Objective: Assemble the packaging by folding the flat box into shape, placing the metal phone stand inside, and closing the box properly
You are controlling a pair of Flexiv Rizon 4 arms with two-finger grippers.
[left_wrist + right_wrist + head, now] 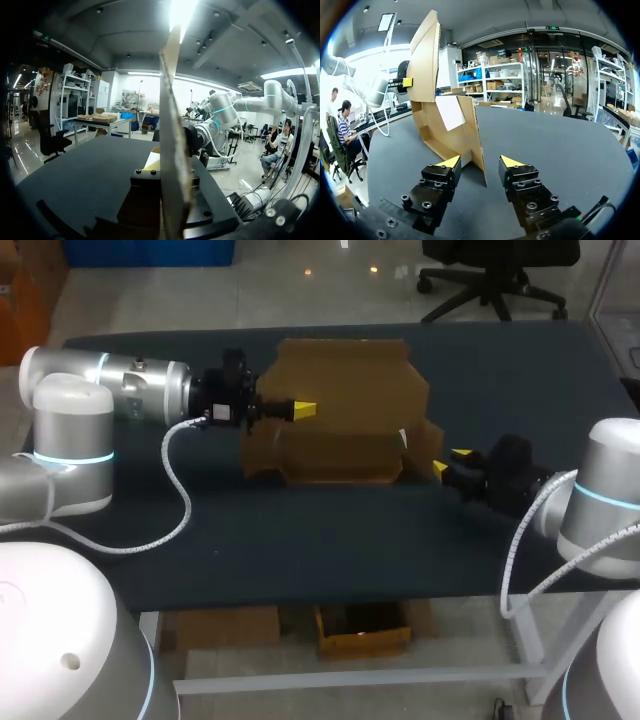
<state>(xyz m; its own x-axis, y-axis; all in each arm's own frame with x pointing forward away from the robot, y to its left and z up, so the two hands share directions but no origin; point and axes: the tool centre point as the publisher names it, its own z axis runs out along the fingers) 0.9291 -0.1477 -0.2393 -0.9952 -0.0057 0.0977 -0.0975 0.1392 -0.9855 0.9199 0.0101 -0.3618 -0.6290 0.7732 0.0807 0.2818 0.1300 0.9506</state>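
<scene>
A brown cardboard box (340,420) stands half folded in the middle of the dark table, with its tall back panel upright. My left gripper (300,408) is shut on that panel's left part. In the left wrist view the cardboard (172,125) runs edge-on between its fingers, rising out of the left gripper (167,172). My right gripper (448,462) is open at the box's right end. The right wrist view shows a side flap (470,135) standing between the yellow fingertips (449,161) of the right gripper (481,162). A white sheet (451,111) lies against the box's inside. No phone stand is in view.
The dark table top (300,540) stretches wide in front of the box, up to the front edge. My left arm (110,390) lies along the table's left rear, and my right arm (600,490) comes in at the right front.
</scene>
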